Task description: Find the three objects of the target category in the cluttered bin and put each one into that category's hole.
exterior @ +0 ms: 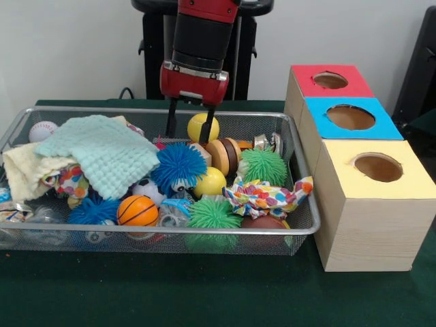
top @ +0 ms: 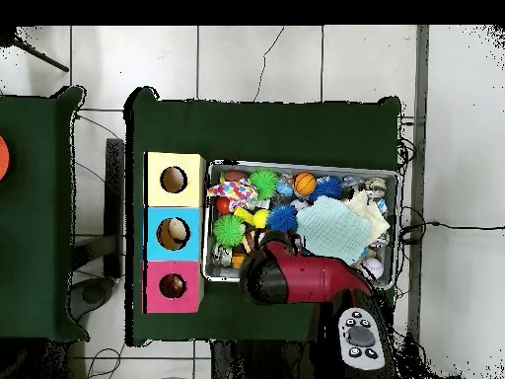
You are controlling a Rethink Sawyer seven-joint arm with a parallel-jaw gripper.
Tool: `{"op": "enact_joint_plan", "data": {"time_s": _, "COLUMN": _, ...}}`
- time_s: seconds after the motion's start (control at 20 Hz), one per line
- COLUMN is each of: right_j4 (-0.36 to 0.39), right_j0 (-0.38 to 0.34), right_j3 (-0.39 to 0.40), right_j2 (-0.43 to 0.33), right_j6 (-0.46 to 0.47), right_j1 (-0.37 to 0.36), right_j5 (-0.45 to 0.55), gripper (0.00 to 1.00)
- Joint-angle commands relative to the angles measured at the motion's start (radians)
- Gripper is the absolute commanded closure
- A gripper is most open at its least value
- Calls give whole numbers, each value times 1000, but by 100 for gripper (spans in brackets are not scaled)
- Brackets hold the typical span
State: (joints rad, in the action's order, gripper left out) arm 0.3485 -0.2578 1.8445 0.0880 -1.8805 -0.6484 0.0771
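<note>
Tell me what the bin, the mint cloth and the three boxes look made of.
Bin: silver wire mesh with a thicker metal rim, see-through. Mint cloth: soft textile, waffle-like weave, draped folds. Boxes: likely light wood, grain visible on the sides; tops look matte coloured.

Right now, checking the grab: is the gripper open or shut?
Open. In the front view the gripper shows two dark fingers apart, hanging over the bin beside a yellow ball, with part of it showing between them.

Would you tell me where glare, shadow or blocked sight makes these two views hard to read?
Front view: even light, with faint glints on the bin's rim; the yellow ball shows between the open gripper fingers, contact unclear. Overhead view: the arm hides the gripper and the bin's near edge; the holes look dark inside.
</note>
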Motion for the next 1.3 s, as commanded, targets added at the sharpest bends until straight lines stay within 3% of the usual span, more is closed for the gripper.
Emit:
{"op": "enact_joint_plan", "data": {"time_s": 0.05, "right_j4": -54, "right_j0": -11, "right_j3": 13, "right_j2": -106, "right_j6": -156, "right_j1": 27, "right_j5": -15, "gripper": 0}}
{"op": "enact_joint_plan", "data": {"time_s": 0.25, "right_j4": -102, "right_j0": -16, "right_j3": 16, "right_j2": -158, "right_j6": -179, "right_j1": 27, "right_j5": 9, "gripper": 0}}
{"op": "enact_joint_plan", "data": {"time_s": 0.5, "right_j4": -133, "right_j0": -76, "right_j3": 10, "right_j2": -283, "right_j6": -184, "right_j1": 83, "right_j5": -59, "gripper": 0}}
{"op": "enact_joint_plan", "data": {"time_s": 0.8, "right_j4": -184, "right_j0": -24, "right_j3": -2, "right_j2": -269, "right_j6": -237, "right_j1": 128, "right_j5": -161, "gripper": 0}}
{"op": "enact_joint_plan", "data": {"time_s": 1.0, "right_j4": -184, "right_j0": -37, "right_j3": -21, "right_j2": -311, "right_j6": -210, "right_j1": 175, "right_j5": -187, "gripper": 0}}
{"op": "enact_joint_plan", "data": {"time_s": 1.3, "right_j4": -181, "right_j0": -17, "right_j3": -53, "right_j2": -298, "right_j6": -194, "right_j1": 251, "right_j5": -258, "gripper": 0}}
